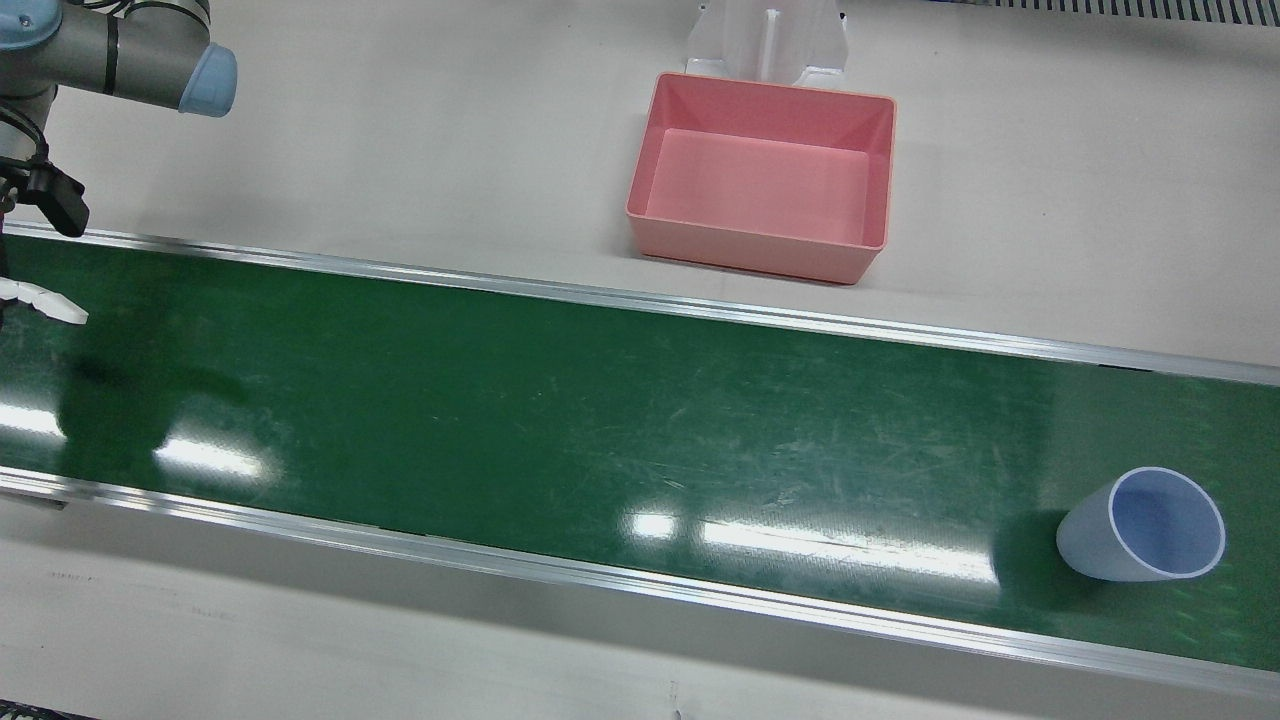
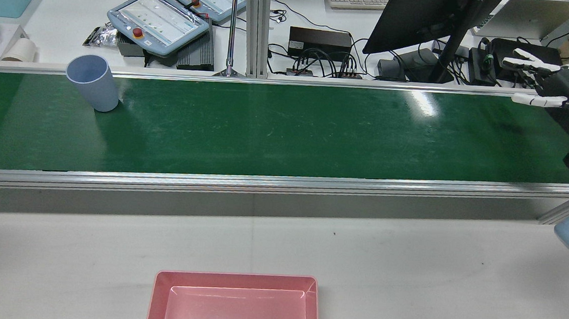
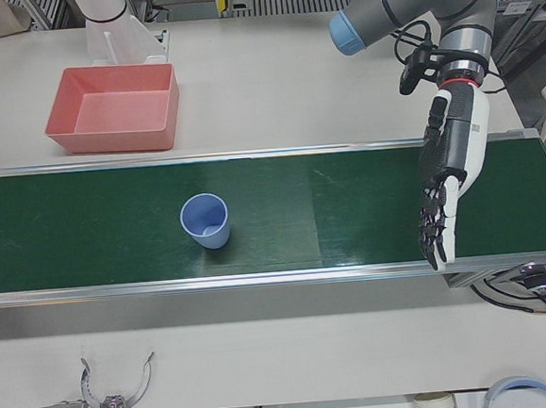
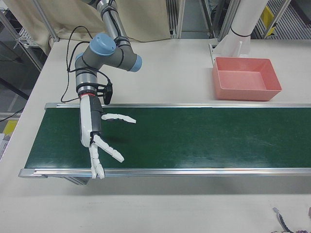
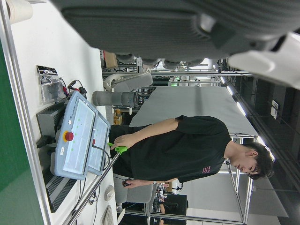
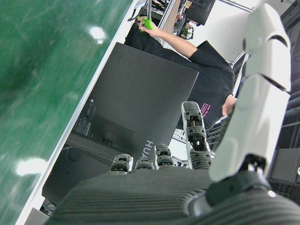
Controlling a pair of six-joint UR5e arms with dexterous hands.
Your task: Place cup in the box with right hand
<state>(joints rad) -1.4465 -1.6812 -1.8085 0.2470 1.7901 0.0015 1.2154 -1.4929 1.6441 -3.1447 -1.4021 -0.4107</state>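
The green conveyor belt (image 2: 286, 129) runs the full width of the tabletop (image 2: 407, 268), between the robot and the operators' desk. On the robot's side of it, about midway along, sits the empty pink box (image 1: 765, 175), open side up.

The right hand (image 4: 99, 136) hangs over the belt's right end with its fingers spread and nothing in them, the fingertips reaching toward the operators' edge of the belt. The left hand (image 3: 449, 176) hovers over the left end, also empty, its fingers extended close together and pointing nearly level toward the same edge.

The blue cup (image 2: 93, 82) stands upright on the belt, mouth up, on the left half and toward the far rail as seen from the rear view. So the cup lies well apart from the right hand, across most of the belt's length, and the left hand is clearly the nearer one. Since the task assigns the right hand, the pick probably depends on the cup coming along the belt toward that end, or on a long reach leftward past the box.
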